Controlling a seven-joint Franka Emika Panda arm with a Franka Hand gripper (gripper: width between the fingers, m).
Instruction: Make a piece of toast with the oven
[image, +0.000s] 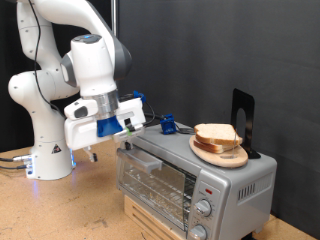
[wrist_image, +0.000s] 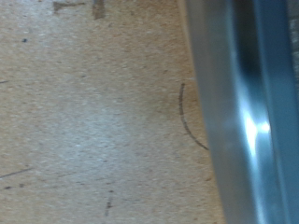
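Toast (image: 217, 137) sits on a wooden plate (image: 222, 153) atop the oven (image: 190, 180), right of centre. Tool (image: 128, 123) hovers by the oven's upper left corner; fingers open. Tabletop (image: 60, 205) below.

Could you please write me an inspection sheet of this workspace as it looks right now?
Surface: speckled tan wooden table, scuffed in the wrist view.
Job's things: two pale slices of toast on a round wooden plate, atop the boxy silver toaster oven; door closed.
Clutter: small blue object on top of the oven; black stand.
Grippers: gripper at the oven's top left corner, holding nothing visible.
Cables: grey cables at the robot base.
Surroundings: black backdrop.
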